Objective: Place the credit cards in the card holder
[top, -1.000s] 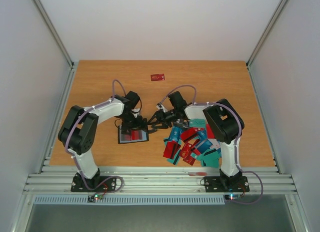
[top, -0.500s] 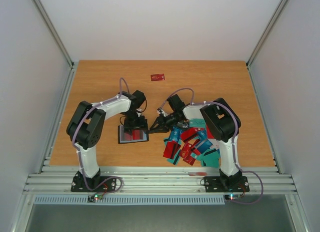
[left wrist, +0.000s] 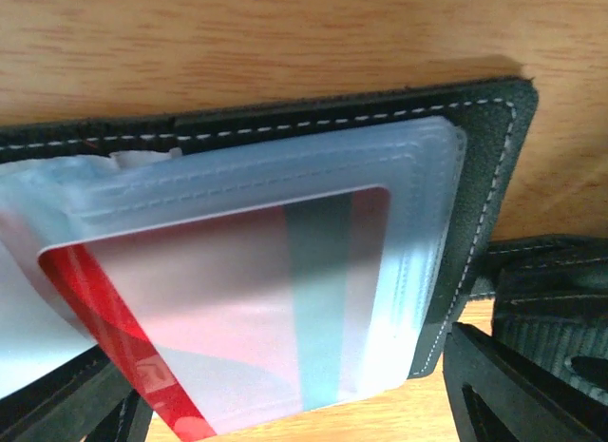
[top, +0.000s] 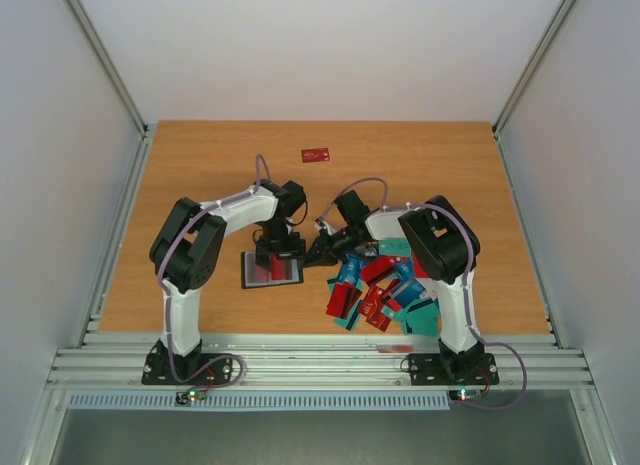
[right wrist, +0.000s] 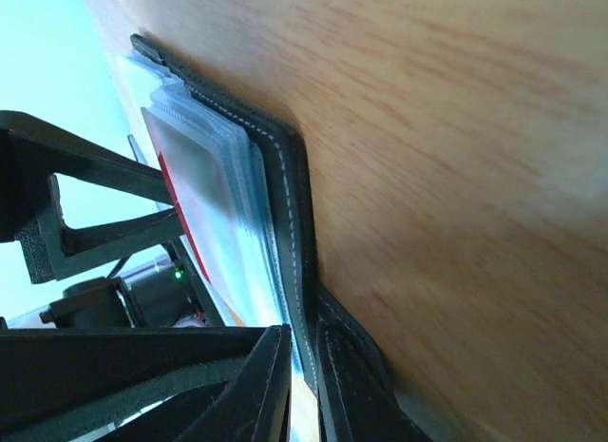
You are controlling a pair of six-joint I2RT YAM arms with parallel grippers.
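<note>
The black card holder (top: 272, 270) lies open on the table, with a red card (left wrist: 142, 366) with a teal stripe in its clear sleeves (left wrist: 418, 176). My left gripper (top: 282, 247) hovers just over the holder's far edge. Its fingers (left wrist: 503, 385) stand wide apart on either side of the sleeve and touch neither it nor the card, so it is open. My right gripper (top: 320, 250) is shut on the holder's black right edge (right wrist: 294, 223). Several red and teal credit cards (top: 385, 290) lie in a pile to the right of the holder.
One red card (top: 316, 155) lies alone near the far edge of the table. The card pile sits close under my right arm (top: 440, 240). Grey walls enclose the table on the left, right and back.
My left arm has swung to the right, and its gripper now sits over the holder's right half. The holder has shifted slightly right. My right gripper has come down and closed on the holder's edge.
</note>
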